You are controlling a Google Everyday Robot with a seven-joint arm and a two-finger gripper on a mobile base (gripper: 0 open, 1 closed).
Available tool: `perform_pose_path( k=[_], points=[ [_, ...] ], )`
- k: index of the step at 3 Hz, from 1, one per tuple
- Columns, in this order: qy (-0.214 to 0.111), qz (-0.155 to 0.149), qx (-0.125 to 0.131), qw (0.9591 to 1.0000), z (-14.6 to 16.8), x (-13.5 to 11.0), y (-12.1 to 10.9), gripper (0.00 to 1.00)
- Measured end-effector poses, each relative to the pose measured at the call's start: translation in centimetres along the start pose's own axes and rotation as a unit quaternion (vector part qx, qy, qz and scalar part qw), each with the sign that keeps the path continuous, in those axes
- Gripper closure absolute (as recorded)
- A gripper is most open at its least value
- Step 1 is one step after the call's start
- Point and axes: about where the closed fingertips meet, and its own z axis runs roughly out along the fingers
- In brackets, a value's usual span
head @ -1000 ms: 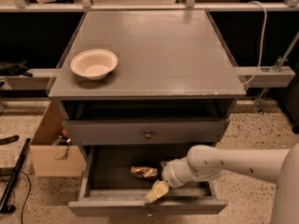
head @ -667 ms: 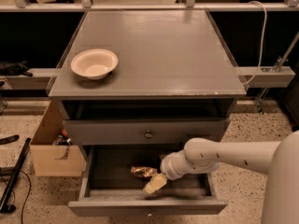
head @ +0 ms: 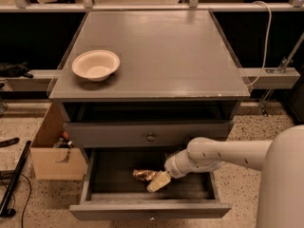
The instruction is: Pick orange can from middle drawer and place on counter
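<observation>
The orange can (head: pixel 143 175) lies on its side on the dark floor of the pulled-out middle drawer (head: pixel 149 210), left of centre. My gripper (head: pixel 159 181) is down inside the drawer, right beside the can's right end and seemingly touching it. The white arm comes in from the right. The grey counter (head: pixel 161 46) tops the cabinet above.
A cream bowl (head: pixel 95 64) sits on the counter's front left. A closed drawer with a knob (head: pixel 150 137) is just above the open one. An open cardboard box (head: pixel 52 151) stands on the floor to the left, with a dark pole (head: pixel 14 182) beside it.
My gripper has moved left and deeper into the drawer, from near the drawer's front to right beside the can. The can has not moved.
</observation>
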Motion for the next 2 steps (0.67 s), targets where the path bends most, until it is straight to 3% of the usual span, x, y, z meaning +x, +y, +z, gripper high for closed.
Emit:
perform_pose_path(
  k=[2],
  points=[
    [-0.033,0.027,0.014,0.9990,3.2,3.0,-2.0,0.00]
  ],
)
